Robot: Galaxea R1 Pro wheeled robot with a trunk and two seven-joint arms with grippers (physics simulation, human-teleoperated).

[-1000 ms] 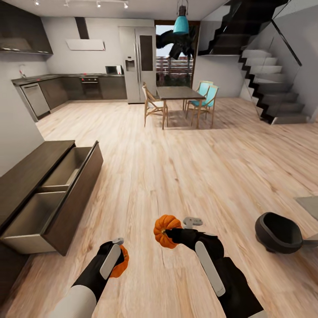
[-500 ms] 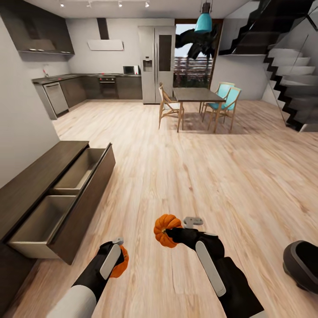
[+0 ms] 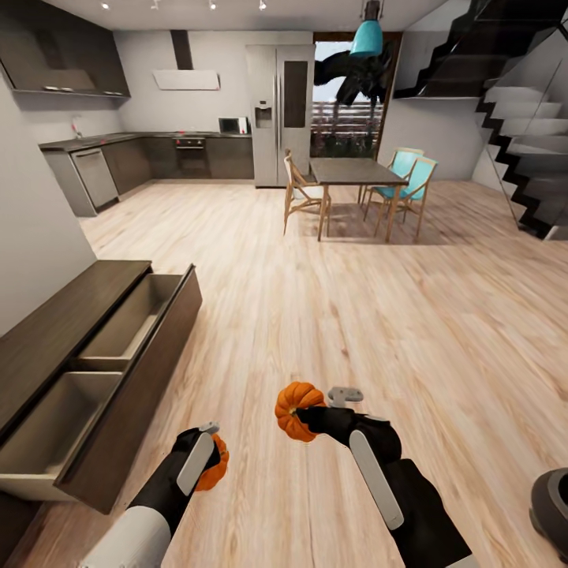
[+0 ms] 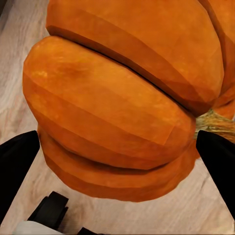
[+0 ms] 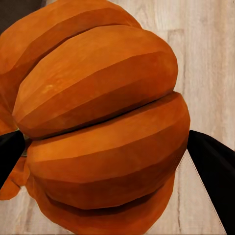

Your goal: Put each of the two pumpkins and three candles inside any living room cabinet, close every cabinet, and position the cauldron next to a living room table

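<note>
Here, one pumpkin [image 3: 297,410] sits clamped in the right gripper [image 3: 309,416], and the other pumpkin [image 3: 213,465] is gripped by the left gripper [image 3: 207,461], half hidden behind it. At left, the cabinet [image 3: 71,331] has two drawers pulled out, their visible insides bare. The cauldron [image 3: 552,505] is cut off at the frame's edge.
</note>
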